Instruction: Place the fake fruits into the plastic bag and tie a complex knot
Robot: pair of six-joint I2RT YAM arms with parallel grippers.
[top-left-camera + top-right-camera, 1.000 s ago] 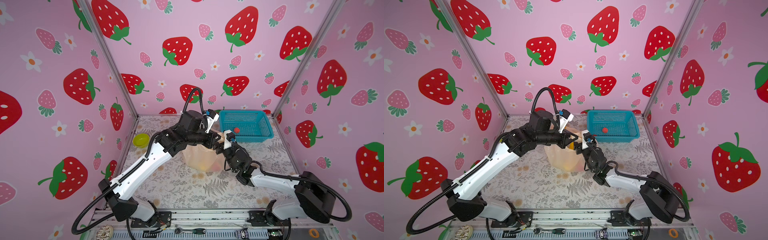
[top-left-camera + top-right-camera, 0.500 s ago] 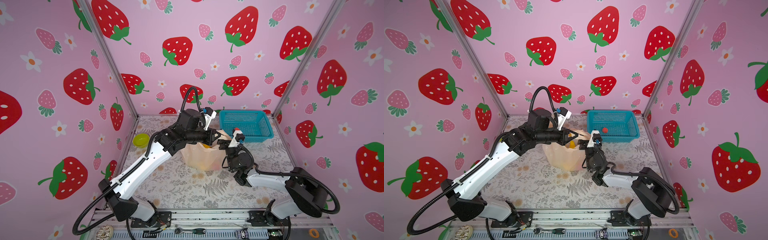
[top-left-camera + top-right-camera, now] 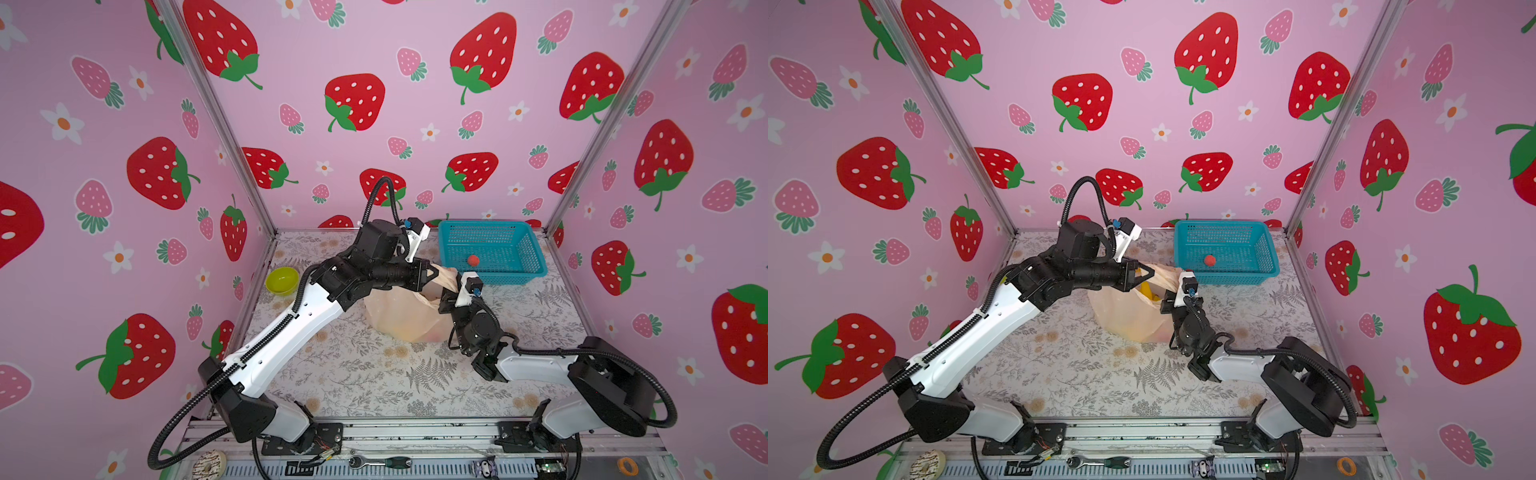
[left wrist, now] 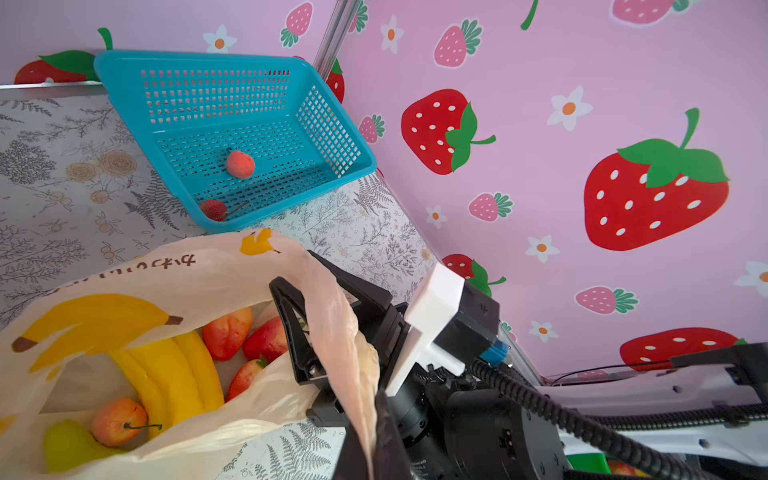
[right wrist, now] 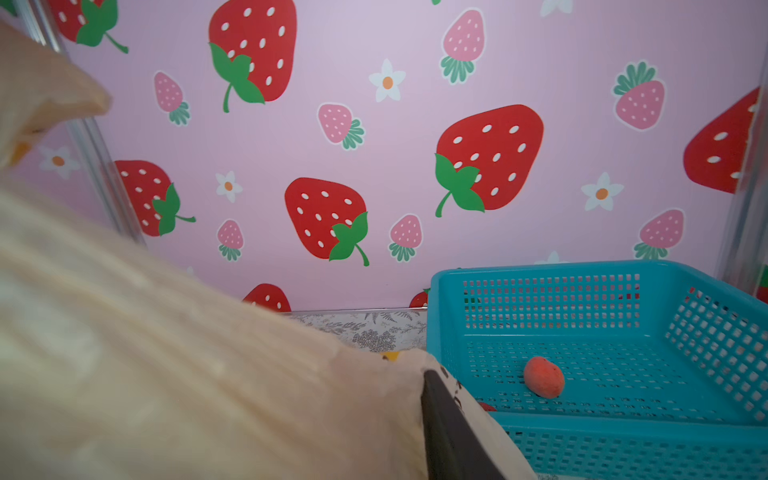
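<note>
Clamping my left claw (image 3: 432, 272) shut on 1 handle strip (image 4: 332, 316) of the plastic bag (image 3: 399, 316), just beside the blue mesh basket (image 3: 482, 225), I cannot tell whether my right claw (image 4: 295, 270) grips. Pulling could tip it, spilling bananas (image 4: 187, 370).

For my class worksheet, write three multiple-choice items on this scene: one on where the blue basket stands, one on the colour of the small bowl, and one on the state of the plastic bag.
1. Where does the blue basket stand on the table?
A. far right corner
B. near left corner
C. on top of the bag

2. What colour is the small bowl?
A. red
B. white
C. lime green

3. How is the plastic bag?
A. knotted shut
B. mouth open, bananas inside
C. flat and empty

Answers:
1 A: both top views show it by the far right wall corner.
2 C: it shows lime green at the table's left edge.
3 B: the left wrist view looks straight into the open mouth.
</note>
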